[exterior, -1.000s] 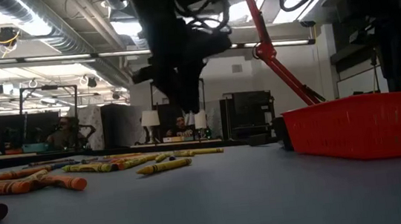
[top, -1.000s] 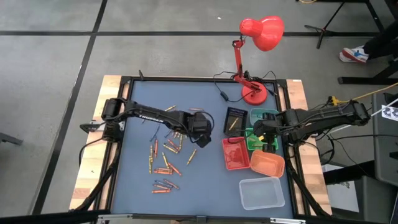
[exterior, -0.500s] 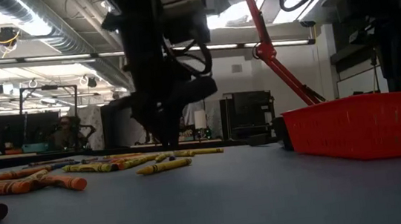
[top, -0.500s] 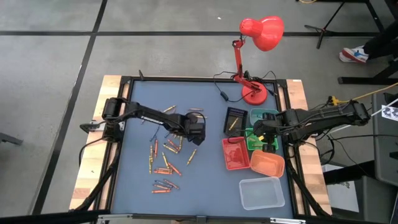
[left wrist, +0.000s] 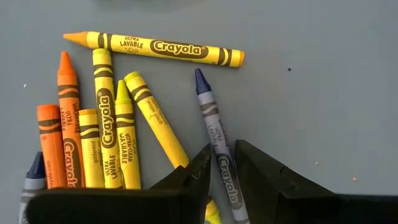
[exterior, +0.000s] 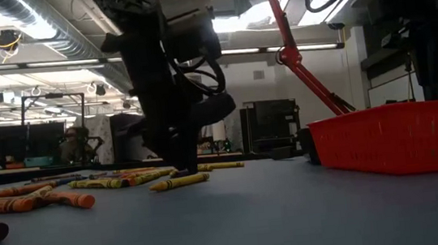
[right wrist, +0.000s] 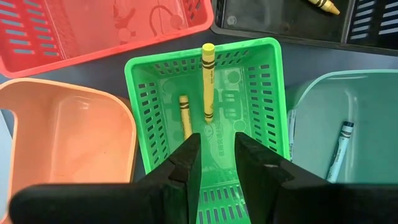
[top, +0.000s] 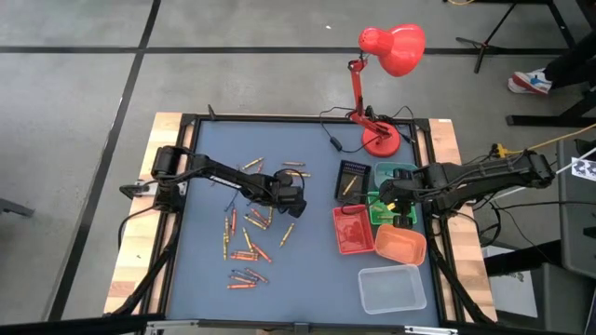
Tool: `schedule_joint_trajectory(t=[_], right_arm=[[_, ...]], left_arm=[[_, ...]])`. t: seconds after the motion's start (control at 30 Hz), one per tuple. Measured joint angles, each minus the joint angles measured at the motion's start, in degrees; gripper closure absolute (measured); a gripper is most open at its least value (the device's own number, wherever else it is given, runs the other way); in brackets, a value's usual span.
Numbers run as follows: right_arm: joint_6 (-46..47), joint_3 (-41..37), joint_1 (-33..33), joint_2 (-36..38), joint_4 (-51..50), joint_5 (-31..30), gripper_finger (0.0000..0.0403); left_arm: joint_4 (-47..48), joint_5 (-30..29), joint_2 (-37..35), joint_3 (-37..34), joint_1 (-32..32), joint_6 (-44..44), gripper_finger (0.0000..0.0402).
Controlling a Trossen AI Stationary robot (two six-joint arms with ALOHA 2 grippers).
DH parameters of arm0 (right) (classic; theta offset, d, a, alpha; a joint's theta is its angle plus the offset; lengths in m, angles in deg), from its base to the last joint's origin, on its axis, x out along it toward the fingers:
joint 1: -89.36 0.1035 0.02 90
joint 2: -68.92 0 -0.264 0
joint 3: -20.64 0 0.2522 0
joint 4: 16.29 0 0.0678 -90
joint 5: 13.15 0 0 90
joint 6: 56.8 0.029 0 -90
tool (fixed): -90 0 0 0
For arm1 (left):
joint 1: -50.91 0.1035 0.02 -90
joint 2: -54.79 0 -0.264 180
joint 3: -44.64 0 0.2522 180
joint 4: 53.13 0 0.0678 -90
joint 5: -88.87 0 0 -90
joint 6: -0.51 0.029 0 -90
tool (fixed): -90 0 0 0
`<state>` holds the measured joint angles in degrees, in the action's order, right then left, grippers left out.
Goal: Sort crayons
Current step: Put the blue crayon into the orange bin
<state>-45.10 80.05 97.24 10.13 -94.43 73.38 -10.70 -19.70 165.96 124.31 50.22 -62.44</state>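
Several crayons (top: 247,228), mostly orange, red and yellow, lie scattered flat on the blue table's left half. My left gripper (top: 282,198) is down at the table among them (exterior: 183,169). In the left wrist view its narrowly open fingers (left wrist: 222,163) stand close on either side of a blue crayon (left wrist: 211,121) lying beside yellow and orange ones (left wrist: 106,124). My right gripper (top: 396,200) hovers over the green tray (right wrist: 144,93), narrowly open and empty (right wrist: 217,149). Two yellow-green crayons (right wrist: 208,81) lie in that tray. My left gripper's fingers come from above, pointing down, and lie across the blue crayon's lower half (left wrist: 219,155), one on each long side. The crayon lies flat on the table. I cannot tell whether the fingers touch it.
Trays stand at the right: black (top: 352,177), teal (top: 384,170), green (top: 377,212), red (top: 353,230), orange (top: 400,244) and clear (top: 392,288). A red desk lamp (top: 382,140) stands at the far edge. People sit in the room behind (exterior: 70,145).
My left gripper has come down and toward the table's left, from above the table onto the crayon cluster, and its fingers now stand at the table over the blue crayon. The crayons have not moved.
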Motion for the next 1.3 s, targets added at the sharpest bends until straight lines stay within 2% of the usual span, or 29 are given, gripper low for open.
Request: schedule_joint_trajectory(t=[0.17,0.37,0.53,0.73,1.0,1.3], right_arm=[[0.0,0.0,0.0,0.0,0.0,0.0,0.0308],[0.0,0.0,0.0,0.0,1.3,0.0,0.0308],[0.0,0.0,0.0,0.0,6.1,0.0,0.0308],[0.0,0.0,0.0,0.0,13.6,0.0,0.0308],[0.0,0.0,0.0,0.0,21.3,0.0,0.0308],[5.9,0.0,0.0,0.0,26.9,0.0,0.0308]], left_arm=[[-0.3,0.2,-0.1,-0.5,0.0,0.0,0.0336],[-2.8,-0.2,0.0,-0.7,0.0,0.4,0.0372],[-4.1,-0.8,0.1,-0.7,0.0,0.5,0.0396],[-8.1,-1.6,0.1,-0.8,-0.5,3.1,0.0397],[-22.5,0.8,-0.3,-0.8,-1.3,10.2,0.0397],[-48.3,1.4,-0.5,-0.7,-3.7,22.9,0.0397]])
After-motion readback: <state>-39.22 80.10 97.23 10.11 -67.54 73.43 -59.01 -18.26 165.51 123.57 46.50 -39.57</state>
